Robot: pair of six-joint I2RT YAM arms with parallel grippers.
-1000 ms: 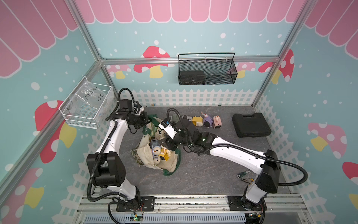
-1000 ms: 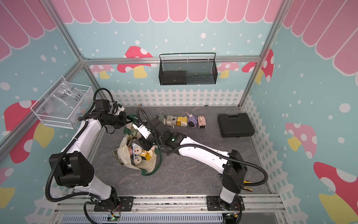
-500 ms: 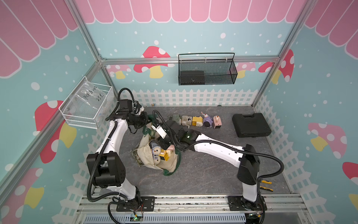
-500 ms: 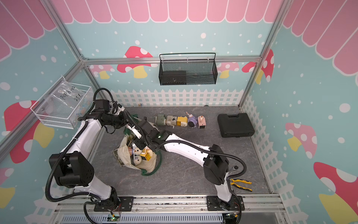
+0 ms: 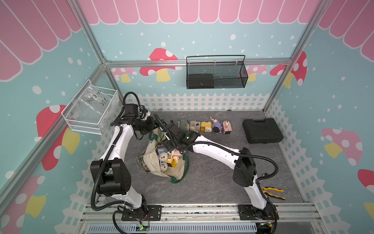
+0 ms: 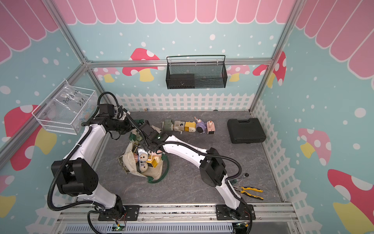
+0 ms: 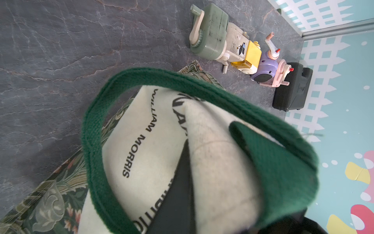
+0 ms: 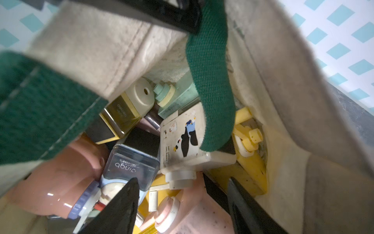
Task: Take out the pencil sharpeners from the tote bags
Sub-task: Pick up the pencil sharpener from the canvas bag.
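Tote bag (image 5: 150, 161), right claw (image 8: 182, 180) among pencil sharpeners (image 8: 183, 139)

Seen from my left wrist, the bag (image 7: 162, 141) is coarse cream canvas with a rough-woven green strap (image 7: 90, 129), and the table (image 7: 60, 50) is matt, veined like stone. At lower left of my right wrist's frame the sharpeners (image 8: 58, 178) are smooth, glossy plastic.

Top views look down; wrist views hug bag (image 7: 162, 141).

Black case (image 5: 262, 130), pliers (image 5: 276, 190), mesh basket (image 5: 222, 81)
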